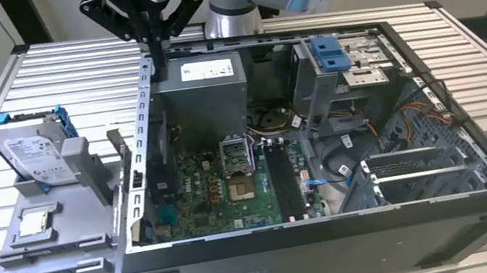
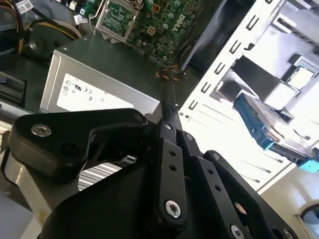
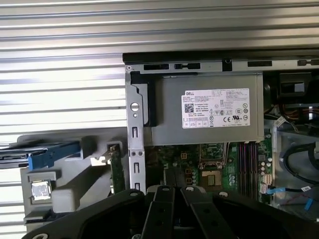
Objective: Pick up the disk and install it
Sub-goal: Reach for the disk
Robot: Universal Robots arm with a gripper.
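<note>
Here, disk (image 1: 32, 159) upright, end effector (image 1: 153, 46) well apart

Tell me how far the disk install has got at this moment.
Nothing looks done yet: the disk stands upright in its grey holder at the exterior view's left, outside the open computer case. In hand: nothing; the gripper is shut and empty above the case's edge near the power supply, apart from the disk. Left: both pickup and installation.
</note>
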